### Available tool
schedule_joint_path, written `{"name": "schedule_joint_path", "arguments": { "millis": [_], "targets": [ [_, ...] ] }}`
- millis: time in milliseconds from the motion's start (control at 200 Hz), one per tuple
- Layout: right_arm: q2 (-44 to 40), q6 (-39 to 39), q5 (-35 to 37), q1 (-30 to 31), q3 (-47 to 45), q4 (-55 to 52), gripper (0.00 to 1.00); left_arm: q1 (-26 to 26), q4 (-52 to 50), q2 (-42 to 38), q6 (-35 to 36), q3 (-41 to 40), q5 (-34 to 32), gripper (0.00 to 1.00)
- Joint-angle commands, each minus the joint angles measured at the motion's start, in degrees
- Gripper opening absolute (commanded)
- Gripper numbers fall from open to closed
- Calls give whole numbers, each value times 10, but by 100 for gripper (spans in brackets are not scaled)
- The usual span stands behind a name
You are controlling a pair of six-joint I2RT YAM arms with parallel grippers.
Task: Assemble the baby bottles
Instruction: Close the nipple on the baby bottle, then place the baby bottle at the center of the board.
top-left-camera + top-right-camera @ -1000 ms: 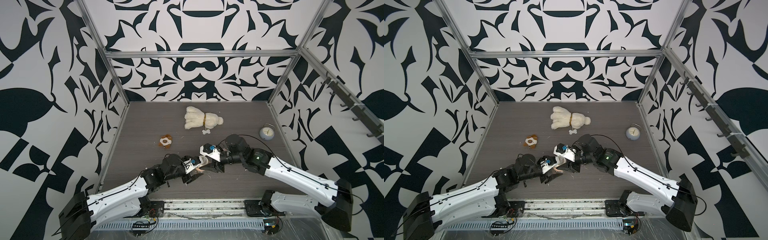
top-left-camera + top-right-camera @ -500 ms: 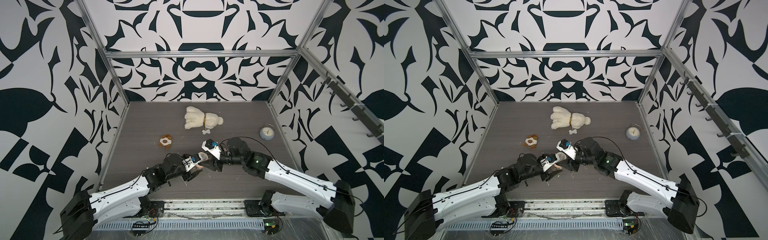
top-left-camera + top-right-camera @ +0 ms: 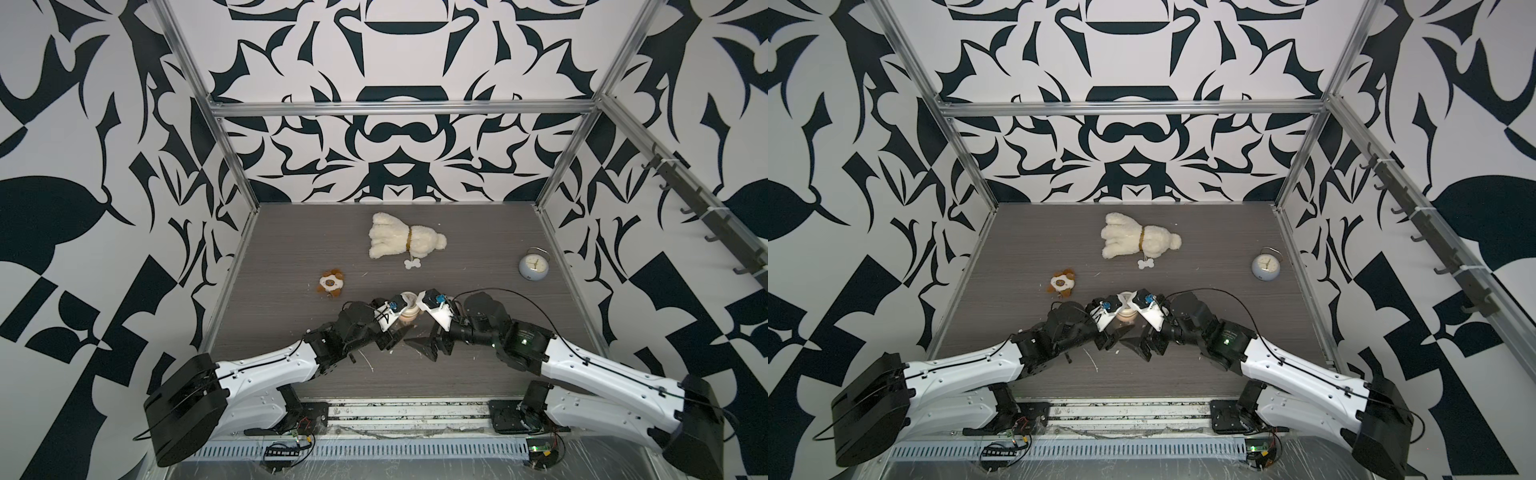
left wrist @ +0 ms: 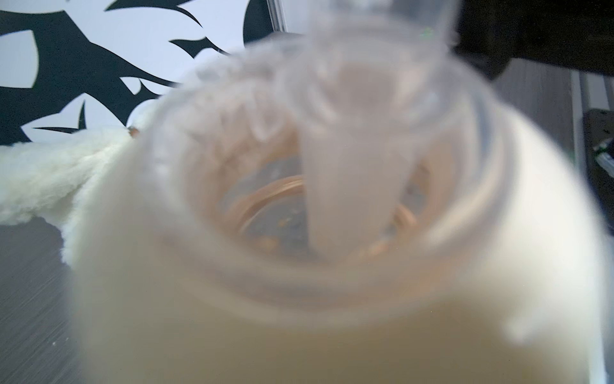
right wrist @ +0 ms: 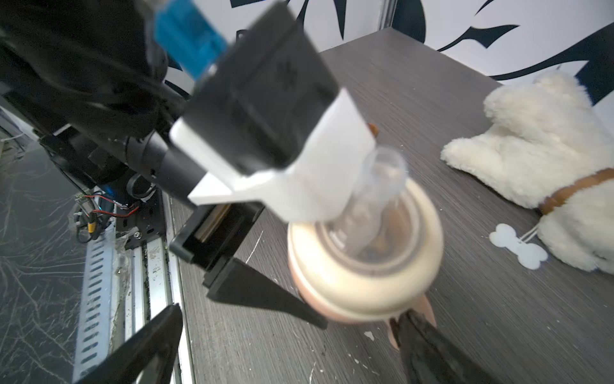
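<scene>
Toward six o'clock on the desk (image 3: 291, 249), both top views hide most of the baby bottle (image 3: 408, 318) behind the wrist cameras (image 3: 434, 309), the left wrist view blurs its cream collar (image 4: 332, 316), and the white plush dog (image 5: 531, 149) is cropped in the right wrist view.

Both top views come in bright and even, with soft shadows at six o'clock on the tabletop (image 3: 291, 249) and walls (image 3: 83, 208) bowing at the edges. Left wrist: the baby bottle (image 4: 299, 316) fills it, hopelessly defocused. Right wrist: the camera housing (image 5: 265, 109) is smeared, the white plush (image 5: 531, 149) crisp.
</scene>
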Motion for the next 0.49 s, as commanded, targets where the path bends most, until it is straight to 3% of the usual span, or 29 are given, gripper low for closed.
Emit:
{"name": "schedule_joint_path", "arguments": {
  "millis": [0, 160, 285, 380, 490],
  "targets": [
    [-39, 27, 91, -3, -17, -6, 100, 13, 133, 50, -30, 7, -20, 0],
    [-48, 56, 219, -69, -6, -5, 100, 32, 238, 174, -52, 19, -12, 0],
    [-44, 91, 189, -188, -13, 30, 100, 42, 324, 250, -78, 20, -26, 2],
    [-38, 102, 152, -245, -31, 74, 100, 46, 370, 290, -98, 16, -28, 7],
    [-23, 87, 150, -264, -35, 91, 100, 46, 383, 311, -104, 18, -34, 25]
  ]
}}
